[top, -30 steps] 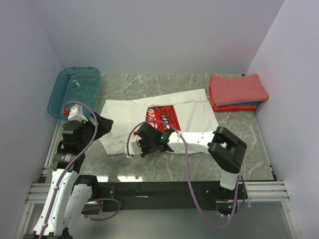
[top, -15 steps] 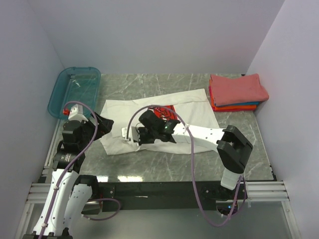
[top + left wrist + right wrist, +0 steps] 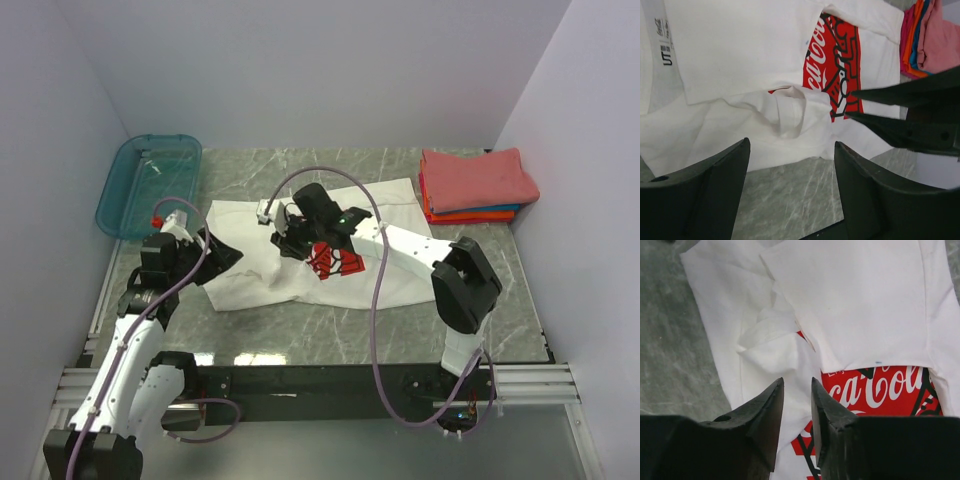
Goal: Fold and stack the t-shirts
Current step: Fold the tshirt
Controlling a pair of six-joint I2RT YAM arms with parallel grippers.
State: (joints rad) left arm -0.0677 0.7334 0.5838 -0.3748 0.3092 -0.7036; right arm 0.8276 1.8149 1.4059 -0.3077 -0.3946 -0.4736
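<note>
The right hand is hovering slightly parted and empty, seemingly letting the tee settle folded. The left hand is hovering wide open, empty.

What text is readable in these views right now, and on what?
"UT": neck label of the tee.
"ca-Col": white script on its red chest print; the rest is covered.
Small mark above "UT": too small to read.
</note>
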